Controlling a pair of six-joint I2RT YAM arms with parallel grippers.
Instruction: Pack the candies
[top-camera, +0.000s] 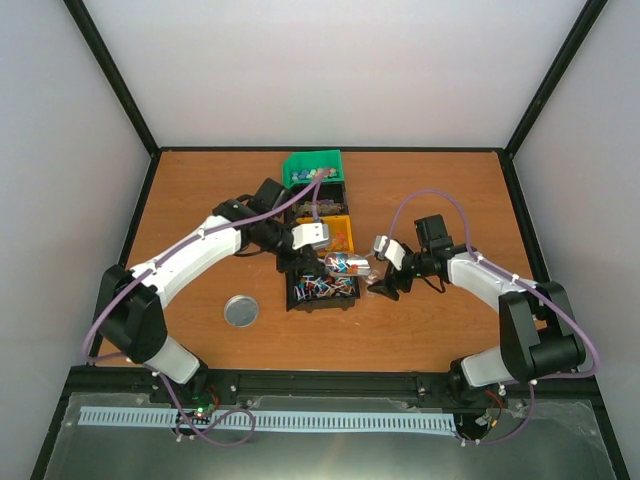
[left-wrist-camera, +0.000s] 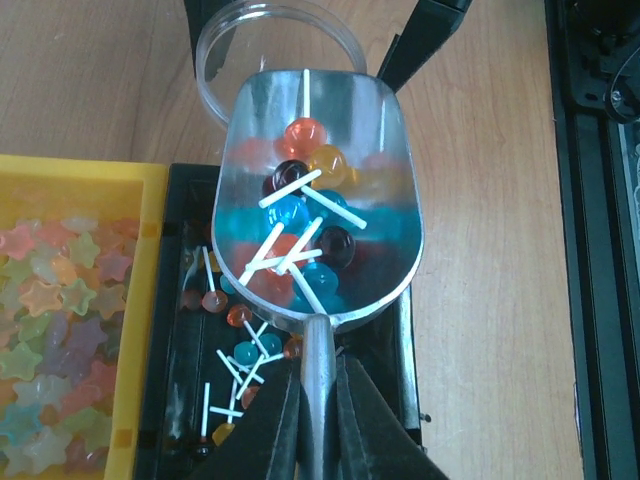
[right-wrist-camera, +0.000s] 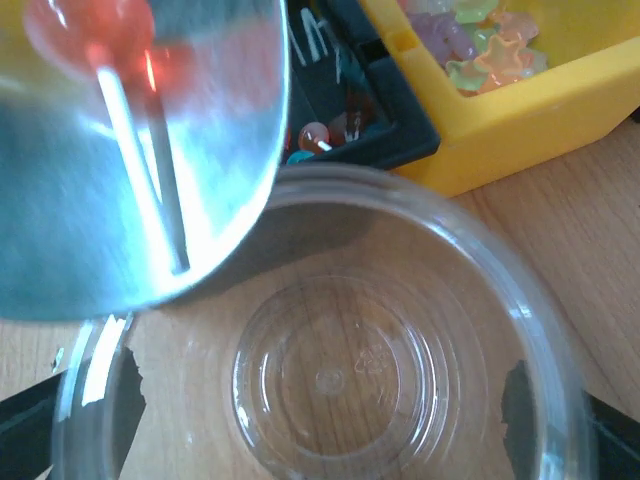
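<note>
Left gripper pinches the scoop by its handle, candies heaped in it above the black bin, its lip over the cup, which right gripper clasps, jaws wide against its sides.

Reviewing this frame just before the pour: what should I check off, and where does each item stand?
1. Left end effector shut on the scoop handle: ok.
2. Lollipops loaded in the scoop: ok.
3. Clear container upright on the table and empty: ok.
4. Right end effector fingers against both sides of the container: ok.
5. Scoop lip over the container's mouth: ok, but only just past the rim.
6. Whether the grip on the container will hold steady under a pour: cannot tell.
</note>
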